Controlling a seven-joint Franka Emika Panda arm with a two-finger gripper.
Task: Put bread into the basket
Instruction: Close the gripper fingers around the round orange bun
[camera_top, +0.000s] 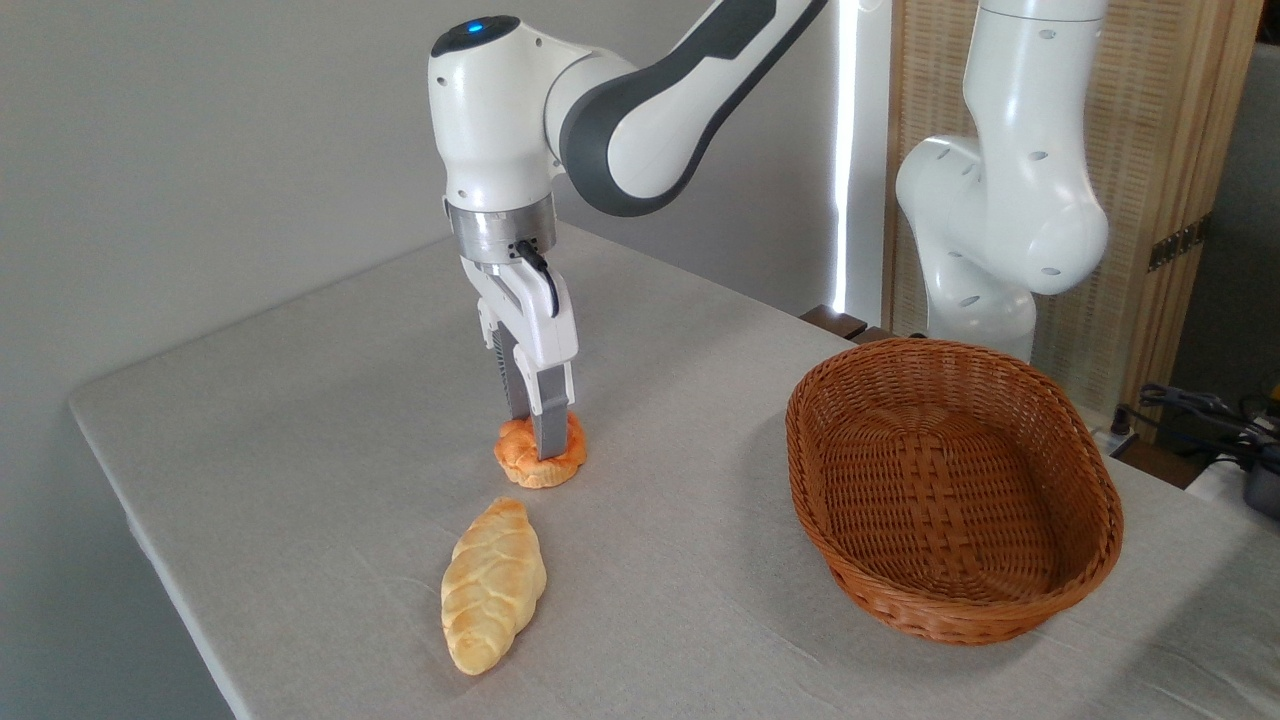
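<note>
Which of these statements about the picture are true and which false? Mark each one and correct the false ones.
1. The basket holds a bun. False: nothing lies in it.
2. The gripper is down at the bun. True.
3. The loaf lies nearer the camera than the bun. True.
4. The basket stands left of both breads. False: it stands to their right.
5. The loaf touches the bun. False: bare table shows between them.

Orange-brown knotted bread (540, 458), pale-yellow braided loaf (493, 585), reddish-brown woven basket (950, 490), grey table (300, 420), white-and-grey arm (640, 110)
</note>
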